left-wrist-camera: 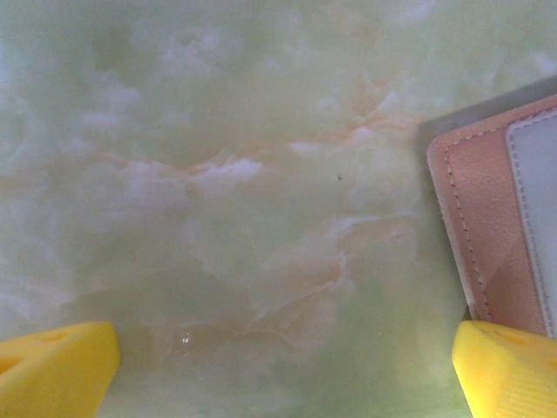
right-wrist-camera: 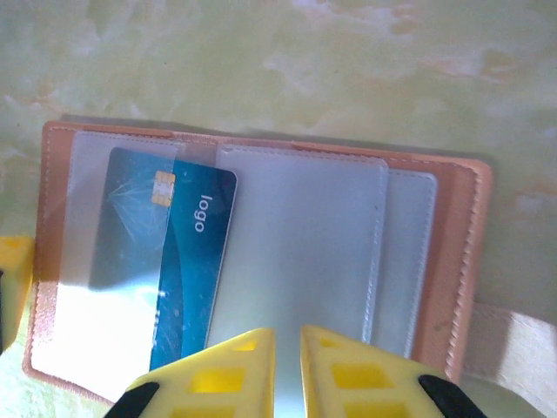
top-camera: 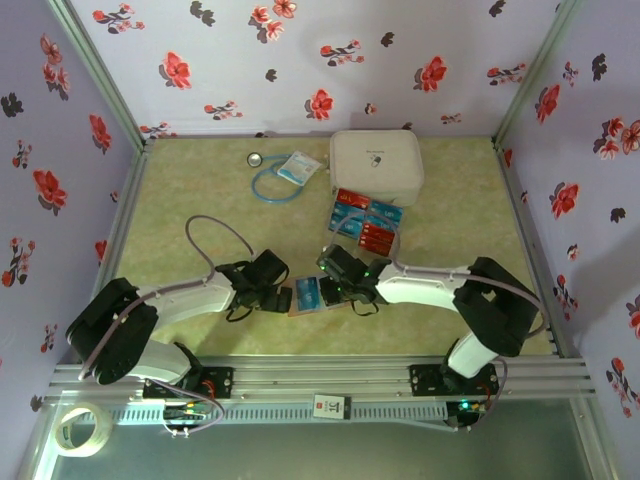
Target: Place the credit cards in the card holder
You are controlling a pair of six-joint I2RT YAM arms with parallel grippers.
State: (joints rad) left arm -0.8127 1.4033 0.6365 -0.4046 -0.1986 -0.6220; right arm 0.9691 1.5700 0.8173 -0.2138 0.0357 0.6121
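Note:
The card holder (top-camera: 312, 295) lies open on the table between both grippers, pinkish-brown with clear sleeves (right-wrist-camera: 300, 235). A blue credit card (right-wrist-camera: 187, 261) sits partly inside its left sleeve. More red and blue credit cards (top-camera: 365, 222) lie in a loose pile farther back. My right gripper (right-wrist-camera: 288, 335) is nearly closed just above the middle clear sleeve, which lies flat by the blue card's edge. My left gripper (left-wrist-camera: 283, 366) is wide open over bare table, its right fingertip (left-wrist-camera: 509, 370) by the card holder's corner (left-wrist-camera: 487, 218).
A large white zip case (top-camera: 376, 165) stands behind the card pile. A blue cord with a pale packet (top-camera: 283, 172) and a small round metal piece (top-camera: 256, 159) lie at the back. Flowered walls enclose three sides. A tape roll (top-camera: 83, 430) sits off the table's near left.

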